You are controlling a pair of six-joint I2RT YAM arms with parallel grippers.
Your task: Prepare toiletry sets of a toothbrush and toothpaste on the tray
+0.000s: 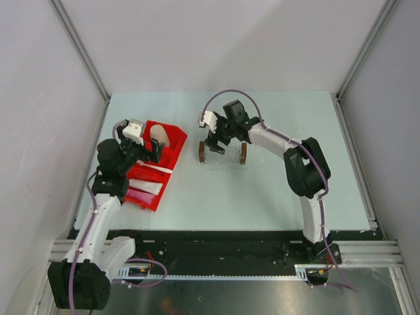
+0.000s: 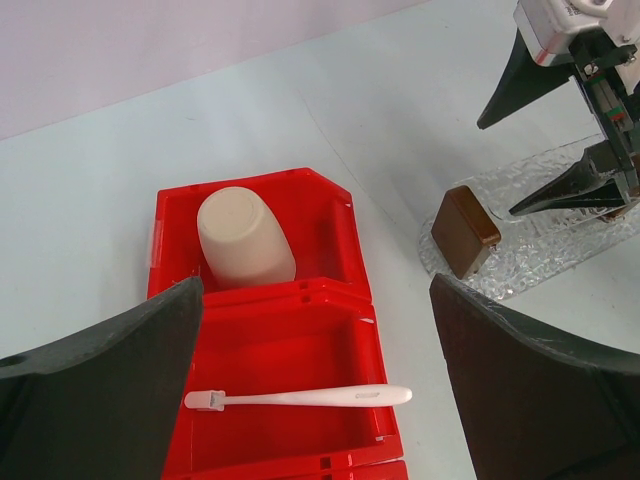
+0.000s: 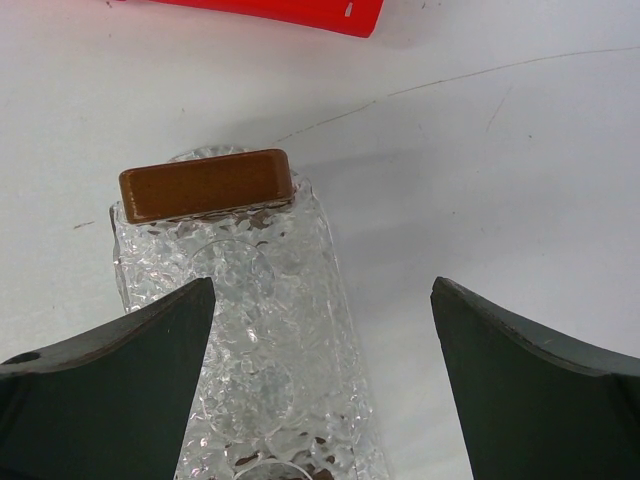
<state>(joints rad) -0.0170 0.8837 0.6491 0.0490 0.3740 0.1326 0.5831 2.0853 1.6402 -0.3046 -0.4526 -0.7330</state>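
A thin white toothbrush lies across the middle compartment of the red divided bin. My left gripper hovers open above that compartment, holding nothing. The toothpaste tubes, one white and one pink, lie in the bin's near compartment. The clear tray has a brown block at its left end, another well in from its right end, and nothing on it. My right gripper hangs open just over the tray's left part, astride its edge.
A tan paper cup lies upside down in the bin's far compartment. The red bin sits left of the tray with a strip of bare table between them. The right gripper's dark fingers show over the tray in the left wrist view.
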